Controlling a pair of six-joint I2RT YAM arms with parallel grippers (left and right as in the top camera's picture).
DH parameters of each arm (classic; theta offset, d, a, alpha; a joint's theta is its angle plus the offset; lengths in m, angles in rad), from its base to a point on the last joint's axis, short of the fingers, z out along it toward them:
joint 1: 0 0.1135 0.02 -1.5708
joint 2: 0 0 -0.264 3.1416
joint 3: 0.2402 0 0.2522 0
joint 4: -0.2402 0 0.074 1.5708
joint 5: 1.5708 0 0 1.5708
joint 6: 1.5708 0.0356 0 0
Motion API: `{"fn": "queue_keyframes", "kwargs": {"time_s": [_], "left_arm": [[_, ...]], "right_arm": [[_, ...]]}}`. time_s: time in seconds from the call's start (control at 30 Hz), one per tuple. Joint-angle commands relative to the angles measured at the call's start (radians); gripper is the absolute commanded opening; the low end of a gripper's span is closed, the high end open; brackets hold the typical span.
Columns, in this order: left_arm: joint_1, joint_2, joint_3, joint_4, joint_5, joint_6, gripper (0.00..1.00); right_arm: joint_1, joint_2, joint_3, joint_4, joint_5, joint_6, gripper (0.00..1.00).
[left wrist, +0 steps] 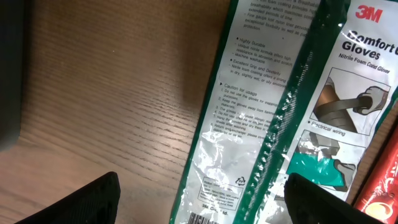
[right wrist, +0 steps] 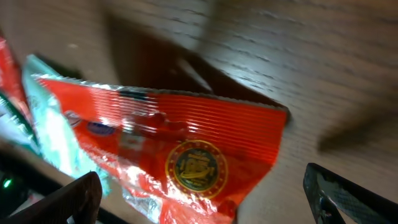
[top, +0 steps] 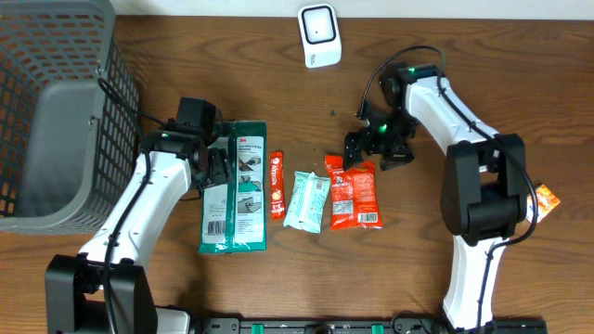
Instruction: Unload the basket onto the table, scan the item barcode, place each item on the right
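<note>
Approach stage, nothing's lifted yet: your right gripper (top: 368,148) hangs wide open over the far edge of the red snack packet (top: 355,195), your left gripper (top: 218,169) open slightly less wide over the green glove pack (top: 235,190) — neither holding anything. Both packs lie flat on the table (top: 399,278), well apart from the white scanner (top: 318,35). Next, I'd say: pinch one pack's edge & turn its barcode toward the scanner.
</note>
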Motion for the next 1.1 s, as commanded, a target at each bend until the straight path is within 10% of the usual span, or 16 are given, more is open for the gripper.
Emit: {"fn": "queue_keyframes", "kwargs": {"time_s": [0.0,0.43,0.7,1.07], "left_arm": [[0.006,-0.007,0.016,0.0,-0.006,0.005,0.85],[0.006,-0.007,0.016,0.0,-0.006,0.005,0.85],[0.006,-0.007,0.016,0.0,-0.006,0.005,0.85],[0.006,-0.007,0.016,0.0,-0.006,0.005,0.85]], "right_arm": [[0.035,-0.174,0.002,-0.01,0.081,0.093,0.99],[0.188,-0.405,-0.198,0.139,0.206,0.29,0.99],[0.289,-0.392,-0.448,0.54,0.148,0.291,0.01],[0.356,-0.391,-0.52,0.702,0.328,0.397,0.07]]}}
